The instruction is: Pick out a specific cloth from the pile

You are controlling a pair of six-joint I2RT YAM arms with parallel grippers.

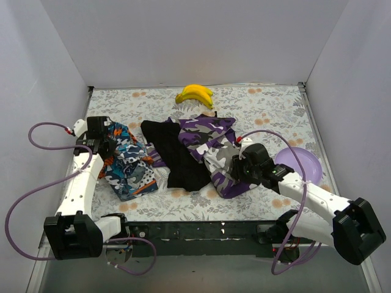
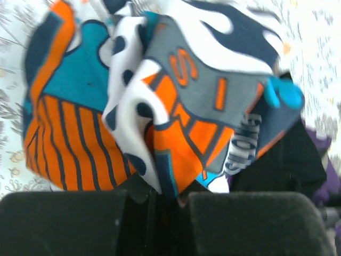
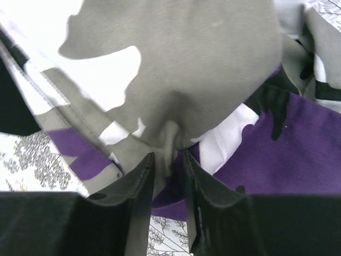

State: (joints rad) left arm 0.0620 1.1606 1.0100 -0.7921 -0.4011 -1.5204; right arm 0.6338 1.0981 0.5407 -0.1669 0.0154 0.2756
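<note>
Starting wide on the floral table [image 1: 256, 104], and there, sprawled across the middle, the pile [image 1: 194, 154]. Biggest, on the right side, the purple, grey and white camouflage cloth [image 1: 211, 137]. Lying dead centre, right edge tucked under that camouflage, the plain black cloth [image 1: 182, 166], the one wanted. Off to the left, just beside the black, the orange, blue and white patterned cloth [image 1: 129, 166]. Then a lilac plate [image 1: 303, 163] near the right edge and bananas [image 1: 195, 95] at the back, neither in play. Down to the left gripper [image 2: 157, 200]: fingers pressed together on a fold of the patterned cloth, not the black one. Over to the right gripper [image 3: 166, 165]: fingers a narrow slot apart with a tuck of camouflage between, pinched or merely resting there, cannot tell. Judging the black piece now: looks light, limp, no stiffness at all, likely to drape and drag any overlapping neighbour. Would go for the bare near hem or the far left corner, well clear of the camouflage, pinching a raised wrinkle rather than flat fabric. Worth watching for the camouflage edge riding along on the lift.
</note>
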